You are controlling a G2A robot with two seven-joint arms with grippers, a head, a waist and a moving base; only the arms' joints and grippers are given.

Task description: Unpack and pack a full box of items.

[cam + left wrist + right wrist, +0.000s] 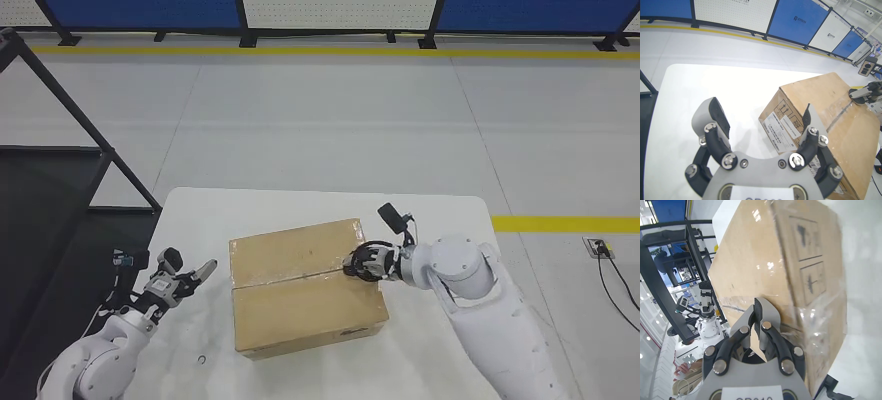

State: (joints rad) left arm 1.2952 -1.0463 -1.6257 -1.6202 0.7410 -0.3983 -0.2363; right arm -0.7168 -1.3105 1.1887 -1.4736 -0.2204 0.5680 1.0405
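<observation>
Closed cardboard box (305, 290) at the middle of the white tabletop (200, 220), its long axis running roughly across the robot's front. The two top flaps (295, 250) meet along a central seam (840, 111), so the contents are hidden. Clear tape (810, 321) covers the seam and wraps down over the right end, where it lies wrinkled and glossy. The printed handling symbols (810, 272) on that end are blurred in the right wrist view and cannot be made out. The left end carries white labels (780, 132) beside further symbols, and its lower part is cut off behind the gripper's own frame in the left wrist view. The cardboard is plain brown, with a worn upper corner. Right gripper (755, 309): pressed to the box's top at the right end of the seam, fingers closed together. Whether any tape lies pinched between them cannot be told. Left gripper (761, 106): above the tabletop just beside the box's left end and clear of it, fingers spread wide, holding nothing.
</observation>
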